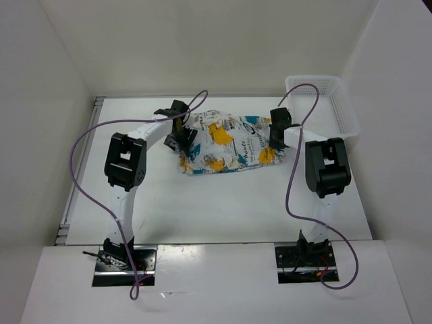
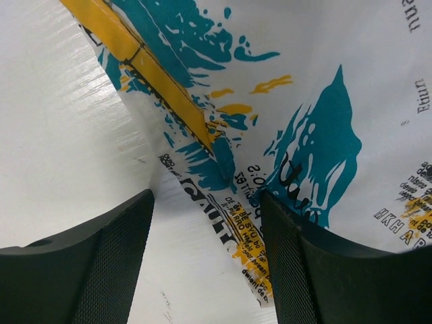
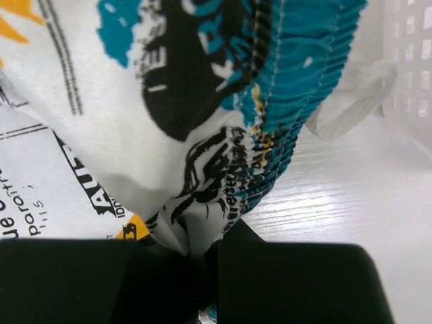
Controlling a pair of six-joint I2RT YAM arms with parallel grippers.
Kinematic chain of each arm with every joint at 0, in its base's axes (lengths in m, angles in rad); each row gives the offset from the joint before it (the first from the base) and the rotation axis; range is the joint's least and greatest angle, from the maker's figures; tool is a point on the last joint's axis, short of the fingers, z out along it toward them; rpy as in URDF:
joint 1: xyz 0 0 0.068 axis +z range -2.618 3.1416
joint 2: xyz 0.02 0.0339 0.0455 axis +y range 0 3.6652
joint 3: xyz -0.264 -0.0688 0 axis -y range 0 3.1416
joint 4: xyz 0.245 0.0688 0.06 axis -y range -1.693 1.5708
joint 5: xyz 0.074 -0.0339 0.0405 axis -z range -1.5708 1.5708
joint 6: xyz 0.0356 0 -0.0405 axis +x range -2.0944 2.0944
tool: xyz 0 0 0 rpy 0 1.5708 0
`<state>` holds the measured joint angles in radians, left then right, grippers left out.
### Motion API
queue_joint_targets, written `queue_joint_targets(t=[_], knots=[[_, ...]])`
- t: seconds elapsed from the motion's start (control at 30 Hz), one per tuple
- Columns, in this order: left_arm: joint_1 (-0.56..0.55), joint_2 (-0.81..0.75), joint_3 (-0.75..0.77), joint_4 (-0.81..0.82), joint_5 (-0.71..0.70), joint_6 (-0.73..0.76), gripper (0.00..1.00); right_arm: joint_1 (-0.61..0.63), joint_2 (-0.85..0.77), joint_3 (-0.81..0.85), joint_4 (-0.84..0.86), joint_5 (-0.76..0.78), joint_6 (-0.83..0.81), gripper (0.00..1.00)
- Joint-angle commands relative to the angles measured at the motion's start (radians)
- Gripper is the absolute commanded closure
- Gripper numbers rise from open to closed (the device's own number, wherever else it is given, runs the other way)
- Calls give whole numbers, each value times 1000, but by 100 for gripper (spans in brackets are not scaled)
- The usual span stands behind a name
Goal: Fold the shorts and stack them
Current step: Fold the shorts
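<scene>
Top external shows you the shorts (image 1: pixel 229 144) lying crumpled mid-table (image 1: pixel 223 202) between both arms, left of the basket (image 1: pixel 337 101), your left gripper (image 2: pixel 206 202) spread wide over the printed hem, your right gripper (image 3: pixel 196 260) clamped on the teal waistband.

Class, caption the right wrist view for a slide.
Right gripper shut on the shorts at their waistband, white basket alongside.

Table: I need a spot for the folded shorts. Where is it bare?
Bare: the wide strip of table between the shorts and the arm bases, and the far-left corner. Crowded: far right, where the basket and right pincer sit.
</scene>
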<state>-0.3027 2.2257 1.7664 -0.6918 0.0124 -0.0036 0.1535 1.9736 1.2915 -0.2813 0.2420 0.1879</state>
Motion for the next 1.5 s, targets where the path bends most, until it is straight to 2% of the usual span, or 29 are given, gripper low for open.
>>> queue_joint_targets(t=[0.0, 0.2, 0.43, 0.57, 0.73, 0.87, 1.0, 1.03, 1.07, 1.27, 1.37, 1.47], knots=[[-7, -1, -12, -45, 43, 4, 28, 62, -21, 6, -1, -32, -45, 100], [-7, -83, 76, -45, 52, 4, 27, 95, -105, 74, -19, 25, -54, 100], [-21, -92, 232, -35, 54, 4, 24, 95, -186, 138, -19, 92, -108, 100], [-77, -58, 307, -2, 15, 4, 23, 95, -208, 149, -19, 103, -148, 100], [-159, 79, 416, -2, 116, 4, 22, 95, -217, 149, -19, 103, -160, 100], [-205, 254, 576, -27, 214, 4, 22, 95, -226, 149, -19, 103, -169, 100], [-216, 536, 939, -179, 291, 4, 22, 95, -245, 158, -19, 125, -191, 100], [-216, 578, 1114, -202, 302, 4, 22, 95, -245, 158, -19, 134, -191, 100], [-216, 610, 1172, -216, 314, 4, 22, 95, -245, 167, -19, 134, -191, 100], [-214, 594, 1153, -241, 420, 4, 21, 95, -245, 158, -19, 134, -200, 100], [-150, 490, 1090, -262, 480, 4, 21, 95, -245, 158, -19, 155, -211, 100], [-69, 298, 943, -262, 523, 4, 21, 95, -245, 181, -10, 190, -220, 100]])
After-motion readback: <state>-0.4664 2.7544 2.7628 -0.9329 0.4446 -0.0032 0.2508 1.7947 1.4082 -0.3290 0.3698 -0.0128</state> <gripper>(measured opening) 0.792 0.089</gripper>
